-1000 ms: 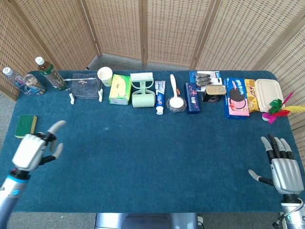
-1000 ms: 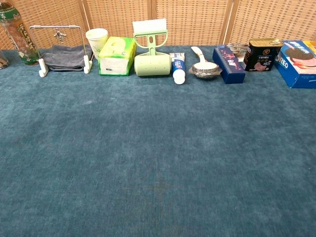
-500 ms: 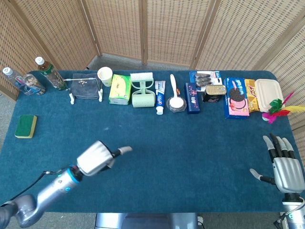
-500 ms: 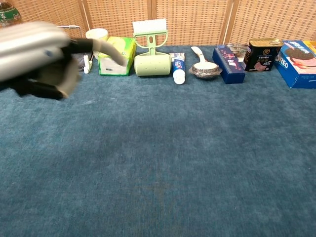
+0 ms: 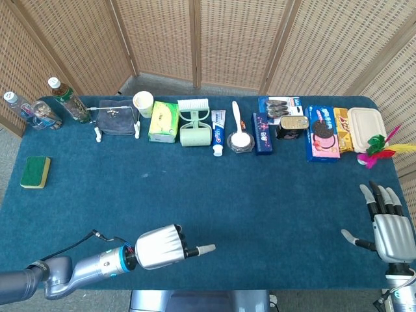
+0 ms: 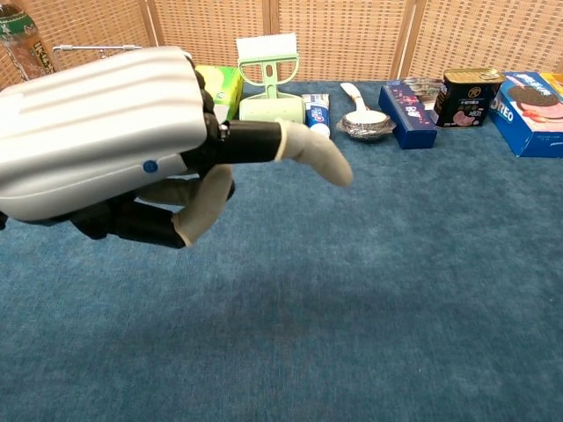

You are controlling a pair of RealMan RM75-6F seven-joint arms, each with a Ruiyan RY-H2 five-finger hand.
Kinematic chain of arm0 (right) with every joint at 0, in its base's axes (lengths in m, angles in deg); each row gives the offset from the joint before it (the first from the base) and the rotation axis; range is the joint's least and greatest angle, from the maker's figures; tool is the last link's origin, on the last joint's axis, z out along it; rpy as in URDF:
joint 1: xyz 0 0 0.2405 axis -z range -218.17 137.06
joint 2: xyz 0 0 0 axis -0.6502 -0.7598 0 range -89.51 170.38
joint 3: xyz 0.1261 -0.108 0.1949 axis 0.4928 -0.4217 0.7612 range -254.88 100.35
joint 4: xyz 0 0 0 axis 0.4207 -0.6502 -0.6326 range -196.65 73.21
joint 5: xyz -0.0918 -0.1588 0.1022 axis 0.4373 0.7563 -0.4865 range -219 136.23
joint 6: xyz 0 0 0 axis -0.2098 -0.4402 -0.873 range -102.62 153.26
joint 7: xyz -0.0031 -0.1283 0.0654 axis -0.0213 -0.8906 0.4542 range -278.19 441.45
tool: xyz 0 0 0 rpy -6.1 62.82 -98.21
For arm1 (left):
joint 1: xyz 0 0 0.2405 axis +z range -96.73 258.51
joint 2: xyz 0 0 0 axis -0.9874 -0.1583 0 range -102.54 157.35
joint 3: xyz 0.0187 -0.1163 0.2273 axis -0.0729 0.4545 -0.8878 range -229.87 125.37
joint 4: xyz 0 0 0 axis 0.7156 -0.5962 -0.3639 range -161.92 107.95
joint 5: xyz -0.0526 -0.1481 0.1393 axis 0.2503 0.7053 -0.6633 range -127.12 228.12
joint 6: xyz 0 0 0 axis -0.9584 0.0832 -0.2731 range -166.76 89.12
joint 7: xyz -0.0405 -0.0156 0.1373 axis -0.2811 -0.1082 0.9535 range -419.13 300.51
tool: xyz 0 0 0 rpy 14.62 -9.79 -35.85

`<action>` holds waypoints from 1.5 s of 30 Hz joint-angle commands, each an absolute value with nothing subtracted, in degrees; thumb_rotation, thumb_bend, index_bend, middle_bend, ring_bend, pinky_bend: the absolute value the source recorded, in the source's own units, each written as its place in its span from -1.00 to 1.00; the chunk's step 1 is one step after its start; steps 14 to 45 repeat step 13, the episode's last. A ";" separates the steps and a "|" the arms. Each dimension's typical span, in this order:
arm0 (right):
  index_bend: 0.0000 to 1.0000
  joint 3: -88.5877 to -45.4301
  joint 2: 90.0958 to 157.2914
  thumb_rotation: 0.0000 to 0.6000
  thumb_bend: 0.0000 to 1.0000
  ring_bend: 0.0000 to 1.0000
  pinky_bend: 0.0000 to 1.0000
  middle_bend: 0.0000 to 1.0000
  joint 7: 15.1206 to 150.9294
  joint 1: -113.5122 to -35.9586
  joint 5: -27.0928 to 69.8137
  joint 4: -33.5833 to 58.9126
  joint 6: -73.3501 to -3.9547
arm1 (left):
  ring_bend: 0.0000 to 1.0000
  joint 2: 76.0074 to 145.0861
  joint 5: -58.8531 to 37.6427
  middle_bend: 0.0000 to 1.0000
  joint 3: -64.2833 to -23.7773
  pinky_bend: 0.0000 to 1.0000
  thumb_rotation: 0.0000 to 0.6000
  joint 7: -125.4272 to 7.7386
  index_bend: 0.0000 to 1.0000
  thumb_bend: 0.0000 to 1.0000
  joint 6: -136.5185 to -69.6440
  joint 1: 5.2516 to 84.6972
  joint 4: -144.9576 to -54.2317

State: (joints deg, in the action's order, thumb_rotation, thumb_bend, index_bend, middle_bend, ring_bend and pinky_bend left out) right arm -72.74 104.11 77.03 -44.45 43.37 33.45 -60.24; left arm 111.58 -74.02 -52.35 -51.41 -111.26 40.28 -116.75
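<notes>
The left hand (image 5: 159, 247) hovered empty, one finger extended, the right hand (image 5: 389, 229) lay open, and the far-right blue box (image 6: 534, 103) read "OREO".

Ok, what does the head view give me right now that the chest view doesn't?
Only the head view shows the right hand, open above the cloth at the table's near right corner, the green sponge at the far left, the feather toy and the white lunch box. Only the chest view shows the thumb side of the left hand, with nothing in it and one finger pointing right. Both show the left hand, the green roller, the toothpaste and the cookie box.
</notes>
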 commanded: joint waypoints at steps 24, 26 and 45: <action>-1.00 -72.67 104.06 0.57 -1.00 -1.00 -0.99 -1.00 77.04 -44.36 43.33 33.47 -60.43 | 1.00 112.40 -73.53 1.00 -53.71 1.00 1.00 -49.05 -0.59 0.95 -112.07 39.42 -116.85; -1.00 -72.67 104.06 0.57 -1.00 -1.00 -0.99 -1.00 77.04 -44.36 43.33 33.47 -60.43 | 1.00 112.40 -73.53 1.00 -53.71 1.00 1.00 -49.05 -0.59 0.95 -112.07 39.42 -116.85; -1.00 -72.67 104.06 0.57 -1.00 -1.00 -0.99 -1.00 77.04 -44.36 43.33 33.47 -60.43 | 1.00 112.40 -73.53 1.00 -53.71 1.00 1.00 -49.05 -0.59 0.95 -112.07 39.42 -116.85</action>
